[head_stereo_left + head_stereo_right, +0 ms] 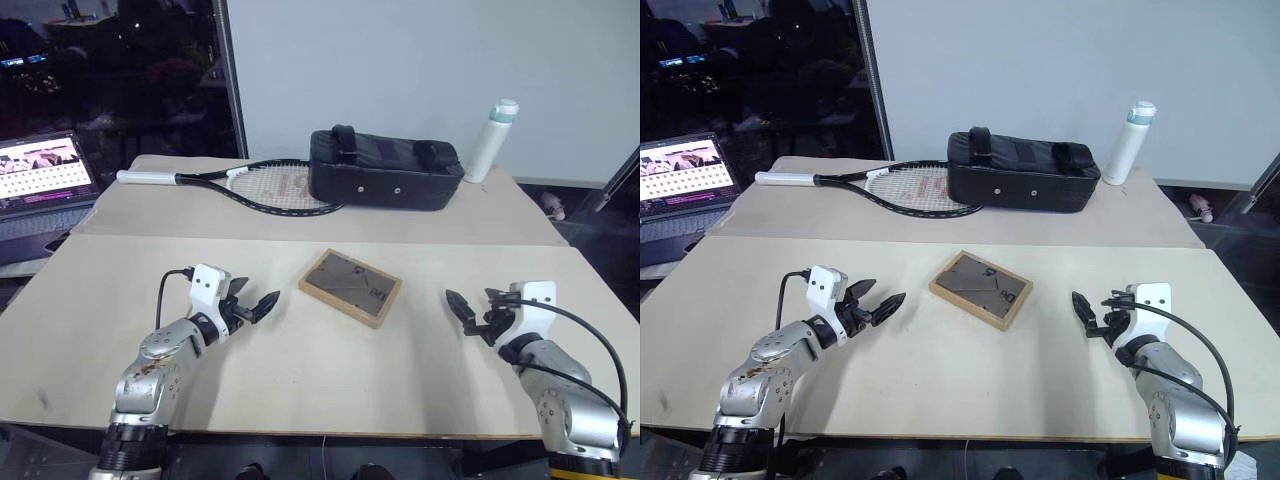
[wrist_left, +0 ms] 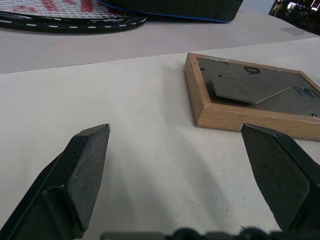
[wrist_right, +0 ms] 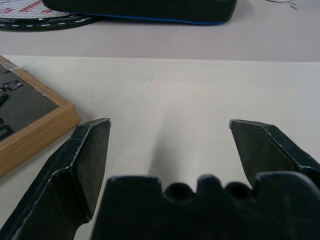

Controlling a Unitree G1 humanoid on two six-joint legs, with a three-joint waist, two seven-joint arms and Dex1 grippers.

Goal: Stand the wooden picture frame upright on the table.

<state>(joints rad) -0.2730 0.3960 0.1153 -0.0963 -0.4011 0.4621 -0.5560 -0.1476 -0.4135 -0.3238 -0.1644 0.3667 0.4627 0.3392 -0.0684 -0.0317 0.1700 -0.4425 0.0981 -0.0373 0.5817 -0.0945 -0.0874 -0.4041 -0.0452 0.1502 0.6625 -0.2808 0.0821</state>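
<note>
— Where's the wooden picture frame point(image 1: 350, 287) right now?

— I see it lying flat, back side up, on the near slab of the table point(image 1: 320, 380), roughly midway between my two arms. The grey backing and its fold-out stand face the ceiling.

— And your tools?

— My left gripper point(image 1: 252, 303) hovers just left of the frame with its fingers spread wide, pinching nothing. My right gripper point(image 1: 463, 311) sits off to the frame's right, a bit farther away, also spread and empty. Neither touches the frame.

— Anything else on the table?

— On the far slab I see a tennis racket point(image 1: 240, 185), a black padded bag point(image 1: 385, 170) beside it, and a white bottle point(image 1: 493, 140) standing upright just right of the bag. A laptop point(image 1: 40, 180) sits off the table's left edge.
</note>
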